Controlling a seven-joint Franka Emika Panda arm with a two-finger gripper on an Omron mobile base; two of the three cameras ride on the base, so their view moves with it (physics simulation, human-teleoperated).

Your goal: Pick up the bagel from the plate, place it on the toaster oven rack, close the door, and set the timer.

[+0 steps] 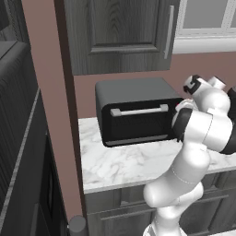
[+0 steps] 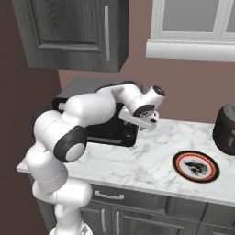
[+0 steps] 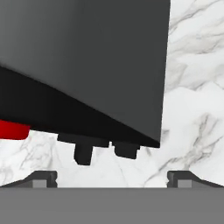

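One plate [image 2: 196, 165] lies flat on the marble counter [image 2: 151, 160], toward its right end, with an orange-red rim, a dark ring and a pale centre; whether a bagel sits on it is hard to make out. One black toaster oven [image 1: 136, 110] stands at the back of the counter, well to the left of the plate, its door [image 1: 138, 120] shut upright with one silver bar handle [image 1: 139, 110] along the top edge. The hand [image 3: 112, 177] sits at the oven's right end, well apart from the plate, its two fingertips [image 3: 43, 178] spread wide with nothing between them. From the hand's camera, the oven's dark side looms close, two small black knobs stick out from its front, and a red patch [image 3: 13, 130] is cut off at the left edge. A dark round appliance [image 2: 226, 128] is cropped at the counter's far right. One cabinet [image 2: 75, 32] hangs above.
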